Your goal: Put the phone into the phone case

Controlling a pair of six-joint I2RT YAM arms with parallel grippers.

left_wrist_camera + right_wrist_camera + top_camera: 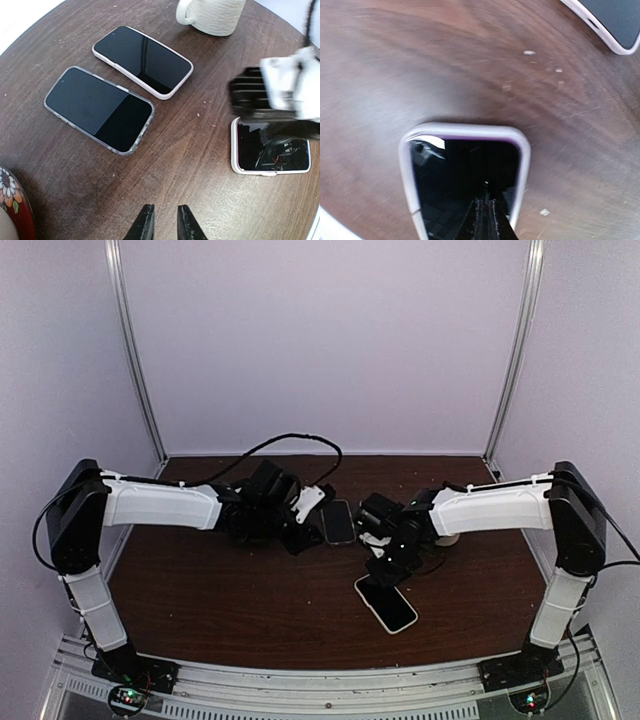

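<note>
The white-rimmed phone (387, 603) lies flat on the desk (250, 600), nearest the arm bases; whether that rim is already the case cannot be told. Expect it to be rigid, light, glass-slick and scratch-prone: grip across the long edges, not the screen. Over its far end hovers the right end effector (485, 210), fingers together and empty. Beyond the phone, the left end effector (165, 222) shows a narrow gap. Farther off lie a grey-rimmed phone (97, 107) and a pink-rimmed phone (142, 60), then a mug (212, 15), all apart from it.

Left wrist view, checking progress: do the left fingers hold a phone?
No, the left fingers hold nothing, with bare table showing between them.
</note>
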